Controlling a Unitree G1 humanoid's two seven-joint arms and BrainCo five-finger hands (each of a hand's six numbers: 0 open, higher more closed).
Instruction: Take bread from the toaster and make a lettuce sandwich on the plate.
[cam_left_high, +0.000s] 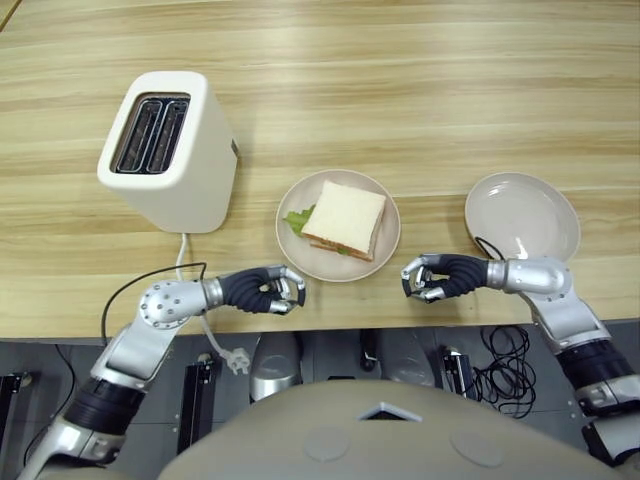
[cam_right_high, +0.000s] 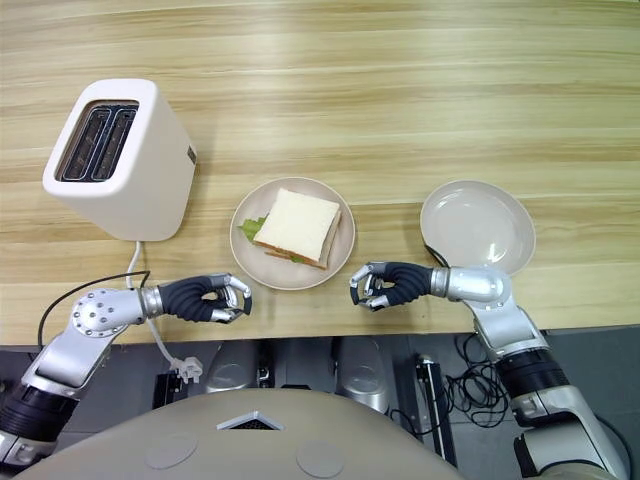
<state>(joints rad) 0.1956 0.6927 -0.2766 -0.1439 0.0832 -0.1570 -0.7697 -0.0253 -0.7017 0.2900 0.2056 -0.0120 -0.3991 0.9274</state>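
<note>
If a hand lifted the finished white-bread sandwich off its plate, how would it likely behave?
The square white-bread sandwich probably feels light and soft; a firm squeeze would likely dent it. Its slices look merely stacked, so they may slide apart. The green lettuce leaf poking out its left side looks floppy and could slip free.

Lighting's bright and pretty even across the tabletop (cam_left_high: 420, 120), looks like soft light from overhead; the toaster (cam_left_high: 175, 150) only throws a short fuzzy shadow along its base on the right side; the plate with the sandwich (cam_left_high: 390, 235) and the empty plate (cam_left_high: 522, 215) get thin soft shadows hugging their rims; the empty one has a mild sheen; small bright highlights on the metal wrists behind the left hand (cam_left_high: 265, 290) and right hand (cam_left_high: 440, 277); below the tabletop's near edge it's much darker.
</note>
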